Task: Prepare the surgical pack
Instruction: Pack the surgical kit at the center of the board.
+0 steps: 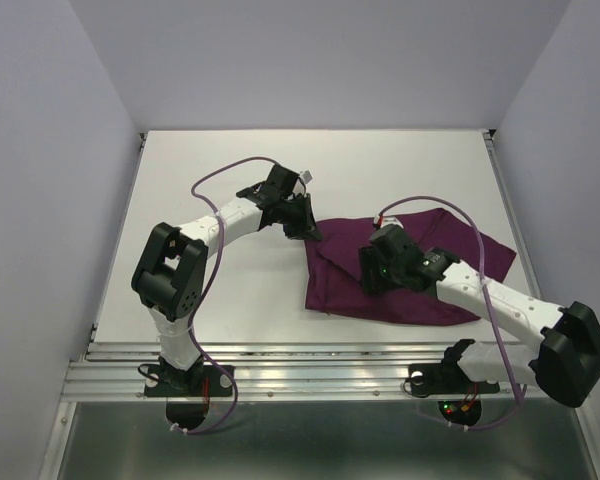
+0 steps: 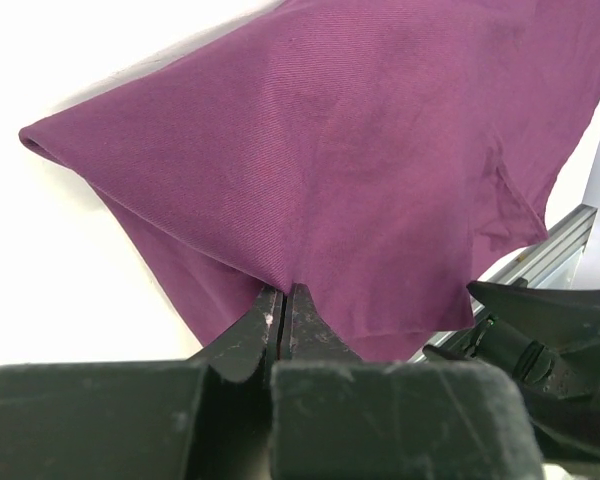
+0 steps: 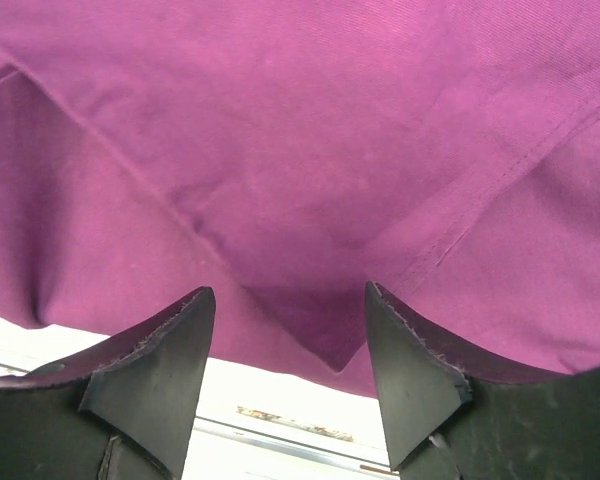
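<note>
White bench [image 1: 270,290]: left jaws pinch the crumpled dark-purple cloth [image 1: 335,285]; right jaws, open, straddle a hem corner and should close squarely before spreading.

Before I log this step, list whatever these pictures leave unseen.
- Top view: the right arm covers part of the purple cloth.
- Every view: anything under the cloth is hidden by it.
- Left wrist view: the shut left fingers hide the pinched fold.
- Right wrist view: the frame edges cut off the cloth above the open right fingers.
</note>
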